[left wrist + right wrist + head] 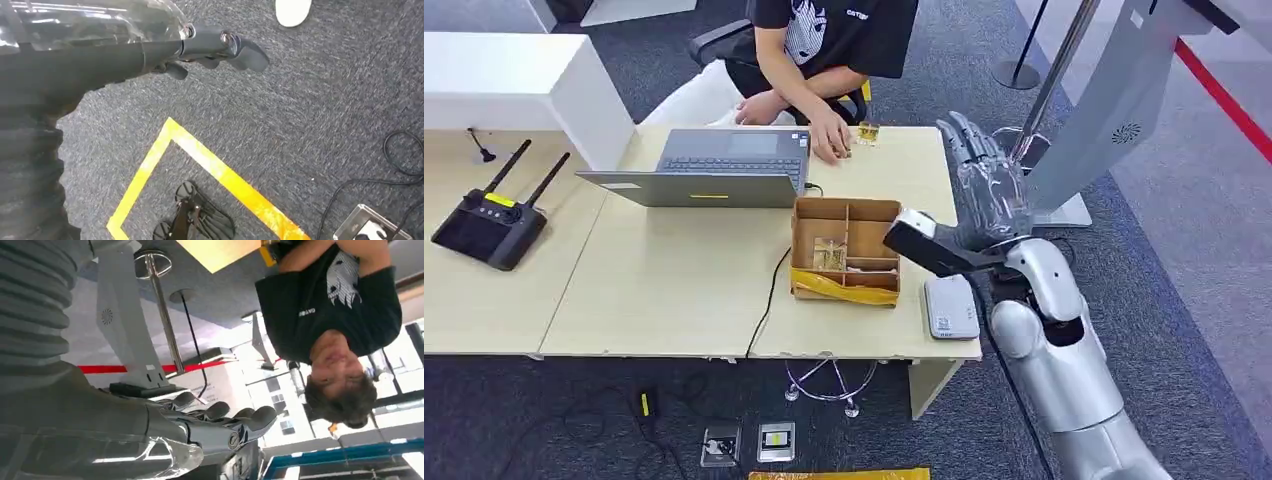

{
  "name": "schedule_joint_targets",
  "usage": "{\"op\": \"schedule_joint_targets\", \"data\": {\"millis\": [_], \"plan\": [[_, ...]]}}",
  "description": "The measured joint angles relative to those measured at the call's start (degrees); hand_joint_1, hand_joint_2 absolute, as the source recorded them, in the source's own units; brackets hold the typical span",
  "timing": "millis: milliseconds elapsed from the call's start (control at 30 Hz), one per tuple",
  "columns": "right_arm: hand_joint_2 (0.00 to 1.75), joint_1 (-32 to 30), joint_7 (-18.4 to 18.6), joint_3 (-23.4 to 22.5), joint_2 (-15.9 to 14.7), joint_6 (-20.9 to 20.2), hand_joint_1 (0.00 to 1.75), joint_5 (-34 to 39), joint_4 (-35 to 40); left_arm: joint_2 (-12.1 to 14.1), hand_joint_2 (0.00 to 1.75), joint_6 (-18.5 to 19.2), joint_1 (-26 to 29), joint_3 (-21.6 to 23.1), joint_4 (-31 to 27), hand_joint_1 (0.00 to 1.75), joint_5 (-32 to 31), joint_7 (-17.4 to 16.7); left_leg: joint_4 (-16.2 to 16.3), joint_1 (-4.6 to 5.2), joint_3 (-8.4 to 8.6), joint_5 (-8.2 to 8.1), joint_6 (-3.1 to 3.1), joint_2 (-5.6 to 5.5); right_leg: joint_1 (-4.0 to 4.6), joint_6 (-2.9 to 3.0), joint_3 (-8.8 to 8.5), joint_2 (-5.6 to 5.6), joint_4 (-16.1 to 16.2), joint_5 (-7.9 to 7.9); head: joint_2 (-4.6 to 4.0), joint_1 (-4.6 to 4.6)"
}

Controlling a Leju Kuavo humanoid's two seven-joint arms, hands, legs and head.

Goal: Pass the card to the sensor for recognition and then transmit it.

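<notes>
From the head view, the right hand (984, 180) is raised empty, fingers straight, beside the desk (674, 290); a card (828, 253) sits in the cardboard box (845, 250). The left wrist view shows the left hand (220, 47) empty over carpet (310, 115).

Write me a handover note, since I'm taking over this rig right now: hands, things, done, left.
Right hand: raised beside the table's end, fingers stretched, holding nothing.
Left hand: hangs over grey carpet, holding nothing.
Yellowish cards lie in a compartment of the brown cardboard box. The flat white sensor sits on the table corner beside the box.
A small clear item lies by the person's hand.
Done: cannot tell.
Left, seemingly: pick a card, scan it, pass it.
</notes>
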State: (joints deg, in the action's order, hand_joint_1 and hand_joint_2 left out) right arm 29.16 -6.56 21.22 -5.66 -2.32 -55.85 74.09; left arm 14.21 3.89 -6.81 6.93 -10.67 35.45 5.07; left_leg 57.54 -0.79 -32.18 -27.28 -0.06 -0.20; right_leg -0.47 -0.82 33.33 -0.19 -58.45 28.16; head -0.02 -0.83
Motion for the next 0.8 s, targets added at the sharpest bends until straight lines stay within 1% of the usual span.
{"op": "schedule_joint_targets", "data": {"millis": [133, 200, 333, 800], "plan": [[1.75, 1.9, -1.4, 1.1, 1.0, 1.3, 0.00, -1.0, -6.0, 0.0, 1.75, 0.3, -0.1, 0.0, 0.0, 0.00, 0.0, -0.5, 0.0, 0.00, 0.01, 0.01, 0.01, 0.00, 0.00, 0.00, 0.00, -0.01, 0.0, 0.00, 0.00, 0.04], [1.75, 2.2, -1.6, 1.4, 1.1, 2.0, 0.00, -1.1, -8.3, 0.0, 1.75, 0.3, -0.2, 0.0, 0.0, 0.00, 0.0, -1.0, 0.0, 0.00, 0.00, 0.02, 0.02, -0.07, 0.00, 0.00, -0.01, -0.09, 0.0, 0.00, 0.00, 0.00], [1.75, 2.5, -1.7, 1.6, 1.0, 2.3, 0.00, -1.1, -11.3, 0.2, 1.75, 0.3, -0.2, 0.0, 0.0, 0.00, 0.5, -1.7, 0.0, 0.01, -0.03, 0.02, 0.02, -0.08, -0.01, 0.00, 0.00, -0.07, 0.0, 0.00, 0.00, 0.00], [1.75, 3.7, -2.5, 2.1, 1.7, 2.2, 0.00, -0.4, -17.2, 0.2, 1.75, 0.7, -0.1, 0.0, 0.0, 0.00, 1.3, -1.7, 0.0, 0.01, -0.02, 0.02, 0.01, -0.08, 0.00, 0.01, -0.01, -0.08, 0.0, 0.00, 0.00, 0.02]]}}
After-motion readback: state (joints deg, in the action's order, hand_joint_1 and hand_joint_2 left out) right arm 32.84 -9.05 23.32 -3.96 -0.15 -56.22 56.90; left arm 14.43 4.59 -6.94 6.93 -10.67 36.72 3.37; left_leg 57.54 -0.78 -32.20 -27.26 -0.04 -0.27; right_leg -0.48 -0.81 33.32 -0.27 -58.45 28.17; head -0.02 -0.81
